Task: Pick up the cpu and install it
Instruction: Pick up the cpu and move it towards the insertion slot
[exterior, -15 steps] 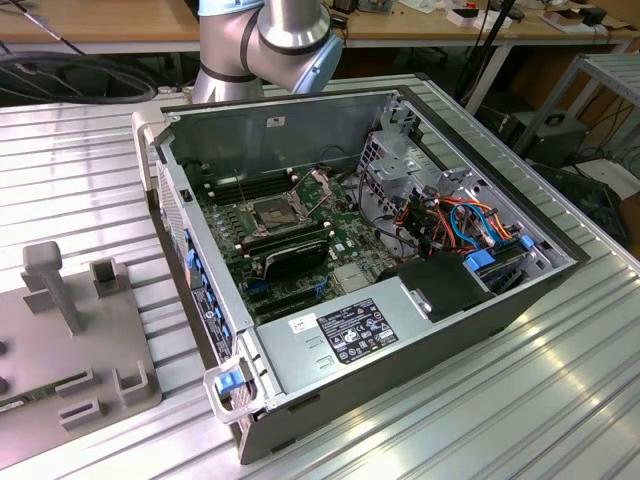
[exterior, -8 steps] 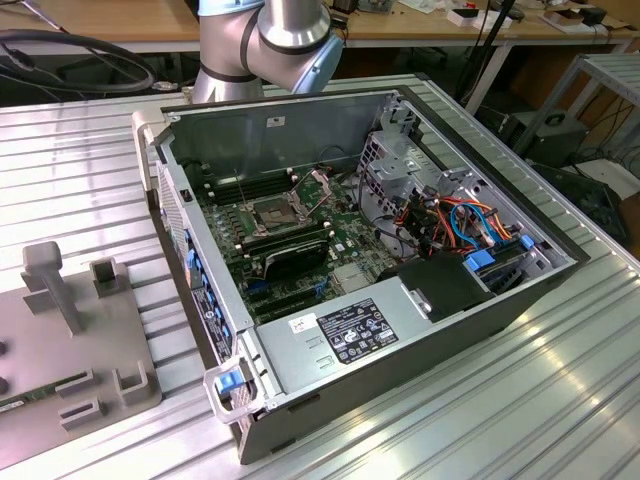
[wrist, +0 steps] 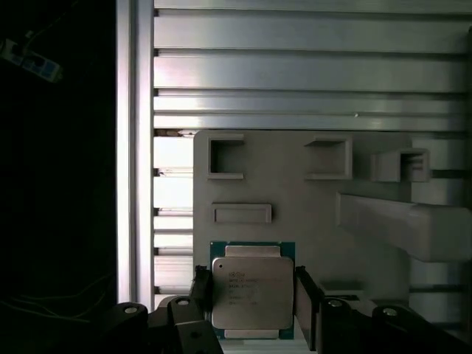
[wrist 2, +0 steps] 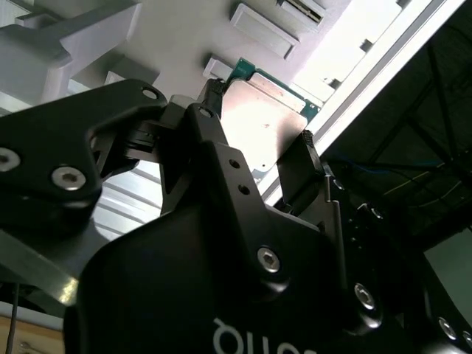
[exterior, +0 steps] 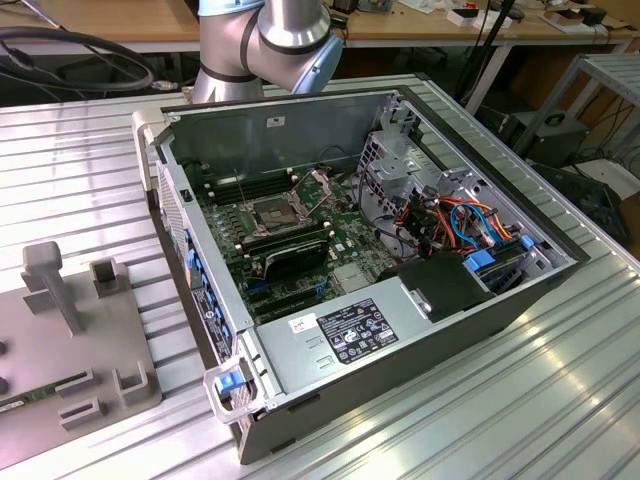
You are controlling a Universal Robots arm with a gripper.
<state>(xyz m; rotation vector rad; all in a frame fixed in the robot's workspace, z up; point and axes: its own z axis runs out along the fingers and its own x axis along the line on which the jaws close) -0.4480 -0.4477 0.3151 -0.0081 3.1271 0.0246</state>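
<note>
the step in hand looks like the pick-up of the cpu from the grey holder plate that lies on the ribbed metal worktop. to do it well, the grip should bear only on the two opposite edges of the green board, with the chip kept flat and square between the fingers. the squeeze should be just firm enough that the chip cannot tip or slide. any lift should go straight up, so no corner drags on the plate's raised blocks, and the underside should touch nothing.

the tool is closed to the width of the cpu. in both wrist views its black fingers sit against the chip's two sides with no gap to be seen, so it seems clamped on the cpu. the silver lid faces the first wrist view. the chip is held well clear of the plate.

in the exterior view the open computer case stands on the worktop beside the plate, and its socket lies bare on the board, well apart from the chip
</note>
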